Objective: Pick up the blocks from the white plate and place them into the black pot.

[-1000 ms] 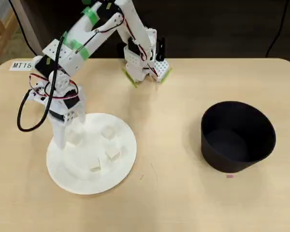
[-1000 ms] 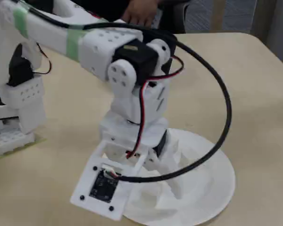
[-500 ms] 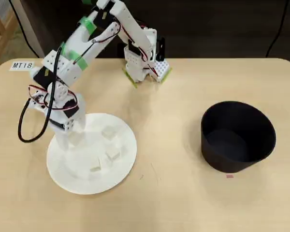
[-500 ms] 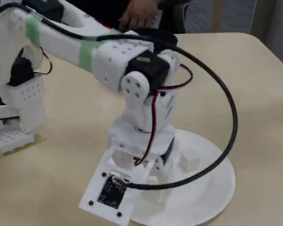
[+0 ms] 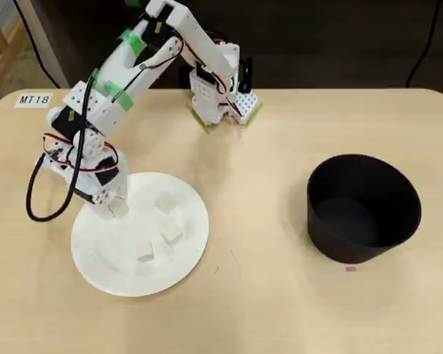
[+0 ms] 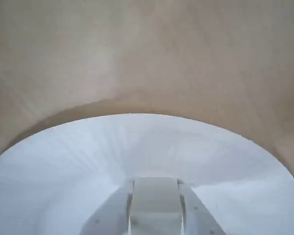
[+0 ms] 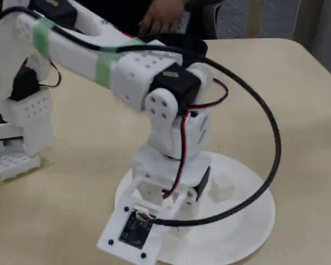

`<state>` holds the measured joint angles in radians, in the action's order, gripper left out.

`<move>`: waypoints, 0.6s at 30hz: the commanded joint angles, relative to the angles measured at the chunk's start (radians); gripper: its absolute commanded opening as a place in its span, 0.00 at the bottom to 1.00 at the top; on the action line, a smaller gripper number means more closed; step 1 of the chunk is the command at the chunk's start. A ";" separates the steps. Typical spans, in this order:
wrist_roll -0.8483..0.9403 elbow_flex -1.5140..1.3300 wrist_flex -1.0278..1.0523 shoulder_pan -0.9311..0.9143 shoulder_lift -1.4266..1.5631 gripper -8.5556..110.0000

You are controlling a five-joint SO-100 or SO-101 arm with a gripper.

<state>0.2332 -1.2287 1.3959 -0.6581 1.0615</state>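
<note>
The white plate (image 5: 96, 254) lies at the table's left in the overhead view. Three pale blocks rest on it: one (image 5: 165, 201), another (image 5: 171, 235) and a third (image 5: 145, 251). My gripper (image 5: 117, 209) is low over the plate's upper left part. In the wrist view the gripper (image 6: 155, 186) is closed on a fourth block (image 6: 155, 208), with a finger (image 6: 110, 218) pressed against each side, just above the plate (image 6: 137, 147). The black pot (image 5: 362, 206) stands at the right, well apart. In the fixed view the wrist hides the fingers; one block (image 7: 222, 187) shows on the plate (image 7: 248, 232).
The arm's base (image 5: 221, 103) is at the table's far edge, and its black cable (image 5: 31, 199) loops out left of the plate. A label reading MT18 (image 5: 34, 99) is at the far left corner. A person's hand (image 7: 163, 16) rests beyond the table.
</note>
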 commanded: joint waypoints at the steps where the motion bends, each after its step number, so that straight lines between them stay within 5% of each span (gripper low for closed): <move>1: 0.006 0.025 -0.009 0.038 0.124 0.05; 8: -0.031 0.017 0.083 0.138 0.476 0.05; 18: 0.023 -0.009 0.114 0.857 0.738 0.05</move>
<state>0.2347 -1.2333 1.5140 0.0077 1.7181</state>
